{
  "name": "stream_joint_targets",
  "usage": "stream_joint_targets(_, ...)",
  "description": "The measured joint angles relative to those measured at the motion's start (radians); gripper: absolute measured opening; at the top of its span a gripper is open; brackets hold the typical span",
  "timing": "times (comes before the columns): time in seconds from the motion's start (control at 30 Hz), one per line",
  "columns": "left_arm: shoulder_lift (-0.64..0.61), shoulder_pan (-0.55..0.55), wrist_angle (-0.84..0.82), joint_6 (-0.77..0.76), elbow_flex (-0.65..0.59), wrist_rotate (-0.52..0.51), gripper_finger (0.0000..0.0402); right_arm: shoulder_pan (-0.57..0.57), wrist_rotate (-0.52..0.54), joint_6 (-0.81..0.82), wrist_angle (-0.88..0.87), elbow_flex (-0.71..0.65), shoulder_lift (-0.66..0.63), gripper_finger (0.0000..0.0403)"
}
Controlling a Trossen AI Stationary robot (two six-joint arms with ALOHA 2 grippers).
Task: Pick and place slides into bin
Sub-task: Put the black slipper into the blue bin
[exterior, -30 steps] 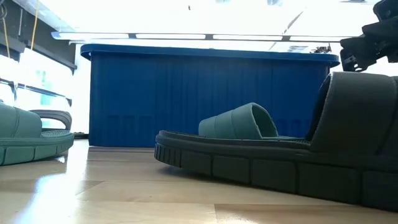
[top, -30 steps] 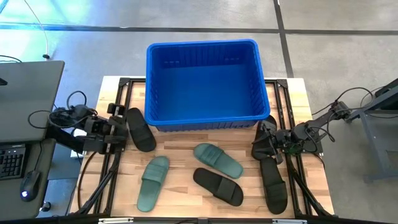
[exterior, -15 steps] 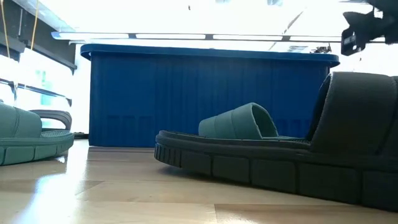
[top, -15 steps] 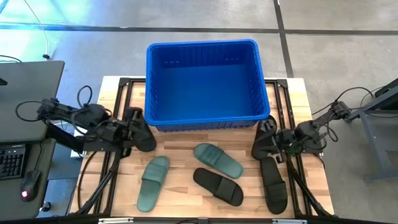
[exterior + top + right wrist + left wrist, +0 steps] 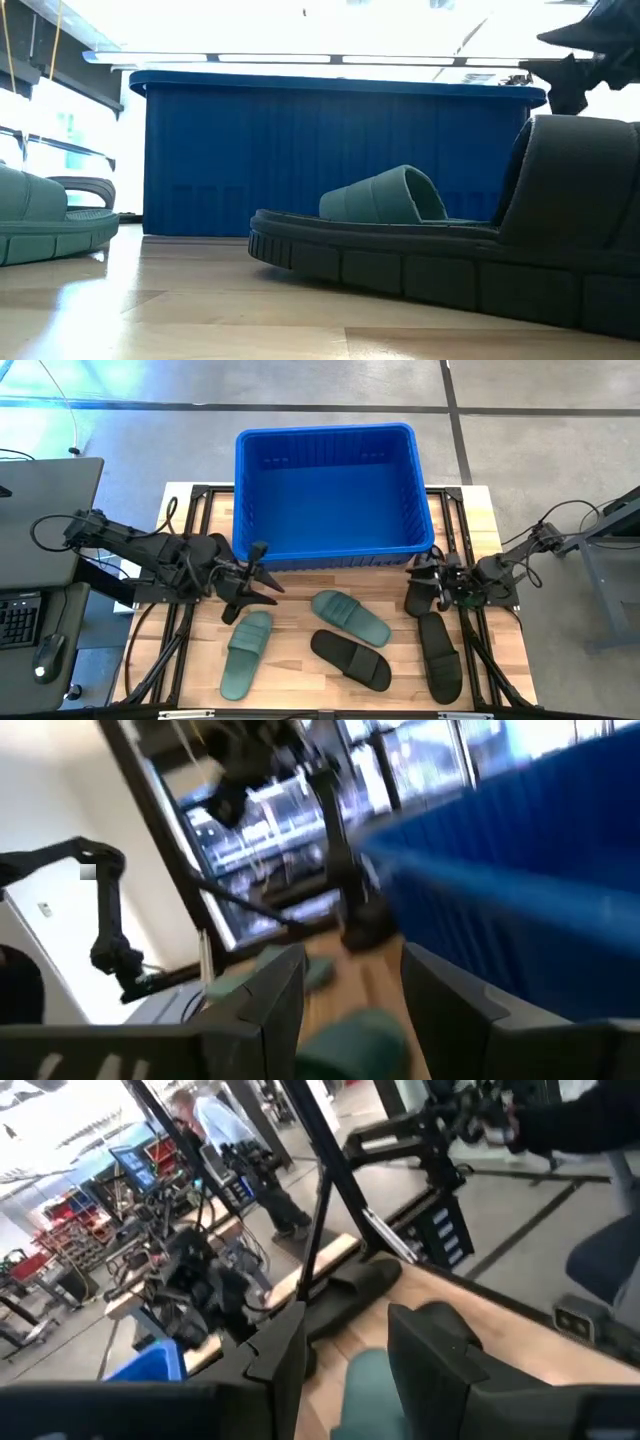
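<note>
The blue bin (image 5: 330, 490) stands at the table's far middle. Two green slides (image 5: 245, 650) (image 5: 350, 615) and a black slide (image 5: 350, 658) lie flat on the wood in front of it. Another black slide (image 5: 440, 655) lies at the right. My left gripper (image 5: 268, 570) is open. It hovers over a black slide (image 5: 230, 605) near the bin's near left corner, and its fingers point toward the table's right. My right gripper (image 5: 428, 575) is open above a further black slide (image 5: 414, 600) by the bin's near right corner. Its own view shows a green slide (image 5: 355, 1040) ahead.
Black frame rails (image 5: 185, 620) run along both sides of the table. A desk with a keyboard and mouse (image 5: 45, 655) stands beyond the left edge. People and other robot rigs show in the room behind (image 5: 215, 1130). Bare wood lies between the slides and the near edge.
My left gripper has reached from the table's left edge toward the right, crossing over the left black slide to the bin's near left corner. The slides have stayed where they were.
</note>
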Motion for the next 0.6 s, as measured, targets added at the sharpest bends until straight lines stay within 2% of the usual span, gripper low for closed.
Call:
stream_joint_targets(0.13, 0.023, 0.0, -0.012, -0.002, 0.019, -0.012, 0.0127, 0.0, -0.012, 0.123, -0.118, 0.0, 0.002, 0.0154)
stream_joint_targets(0.2, 0.021, 0.0, -0.009, -0.002, 0.02, -0.032, 0.0127, 0.0, -0.007, 0.218, -0.114, 0.001, 0.01, 0.0154)
stream_joint_targets(0.27, 0.021, 0.0, -0.013, -0.002, 0.02, -0.045, 0.0127, 0.0, -0.047, 0.292, -0.103, 0.002, 0.013, 0.0153)
stream_joint_targets(0.4, 0.021, 0.0, -0.019, 0.035, 0.02, -0.053, 0.0127, 0.013, -0.233, 0.268, 0.028, 0.007, 0.031, 0.0147)
stream_joint_targets(0.47, 0.021, 0.0, -0.034, 0.042, 0.02, -0.053, 0.0127, 0.029, -0.272, 0.234, 0.09, 0.007, 0.065, 0.0144)
stream_joint_targets(0.6, 0.021, 0.0, -0.055, 0.041, 0.02, -0.053, 0.0127, 0.063, -0.279, 0.213, 0.157, 0.049, 0.158, 0.014)
